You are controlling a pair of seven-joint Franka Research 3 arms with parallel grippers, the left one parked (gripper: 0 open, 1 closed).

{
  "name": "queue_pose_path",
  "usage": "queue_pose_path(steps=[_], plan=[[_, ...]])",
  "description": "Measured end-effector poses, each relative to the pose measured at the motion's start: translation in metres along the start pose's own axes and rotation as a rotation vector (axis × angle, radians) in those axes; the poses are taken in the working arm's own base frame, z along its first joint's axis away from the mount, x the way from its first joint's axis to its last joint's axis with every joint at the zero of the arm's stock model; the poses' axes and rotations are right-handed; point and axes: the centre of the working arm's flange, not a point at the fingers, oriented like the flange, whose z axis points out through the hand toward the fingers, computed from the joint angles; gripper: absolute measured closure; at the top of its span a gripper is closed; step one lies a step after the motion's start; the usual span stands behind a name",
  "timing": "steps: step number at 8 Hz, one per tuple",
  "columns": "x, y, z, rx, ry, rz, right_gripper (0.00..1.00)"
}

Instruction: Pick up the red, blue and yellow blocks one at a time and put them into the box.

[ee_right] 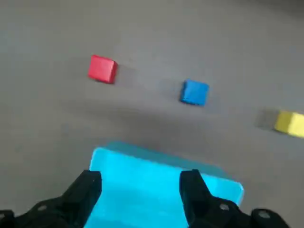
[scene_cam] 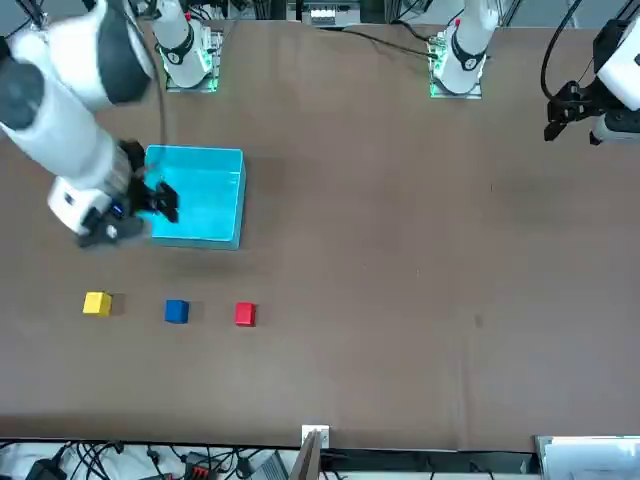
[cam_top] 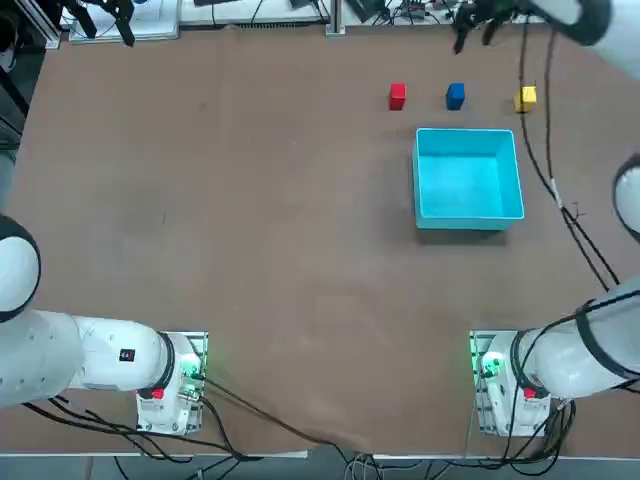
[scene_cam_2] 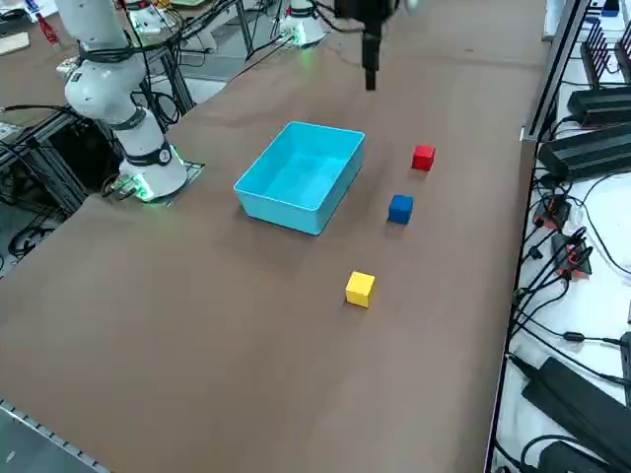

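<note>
Right gripper (ee_right: 141,175) is up in the air by the box, fingers spread wide, nothing between the pads. Red block (cam_top: 397,96), blue block (cam_top: 455,96) and yellow block (cam_top: 529,98) all sit on the brown table (cam_top: 300,250), in a loose row on the side of the box away from the arm bases. Blue is in the middle, red and yellow either side, none touching. Box (cam_top: 467,178) is open side up with nothing in it, so 0 of 3 done. Layout reads as deliberate: box near the row keeps each carry short, and the gaps look like enough room for fingers around one cube at a time. Open and raised fits a pre-pick pose; height should also clear the box walls on the way over. Next move: pick a cube, line up over it, go straight down, close on two opposite faces. Risk: coming down skewed nudges or turns the cube. Dark cable (cam_top: 530,145) crosses in front of yellow in the top view; can't tell its height from there. No brand, label or writing I can read on blocks or box.
</note>
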Motion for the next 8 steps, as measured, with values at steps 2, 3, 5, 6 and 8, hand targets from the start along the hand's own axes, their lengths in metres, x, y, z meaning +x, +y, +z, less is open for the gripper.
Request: queue_pose_path(steps=[2, 3, 5, 6, 8], plan=[[0.025, -0.030, 0.062, 0.003, 0.020, 0.047, 0.00], [0.038, -0.041, 0.084, 0.004, 0.027, 0.104, 0.00], [0.063, -0.057, 0.109, 0.008, 0.035, 0.165, 0.00], [0.071, -0.063, 0.118, 0.009, 0.037, 0.188, 0.00], [0.082, -0.069, 0.133, 0.014, 0.050, 0.257, 0.00]])
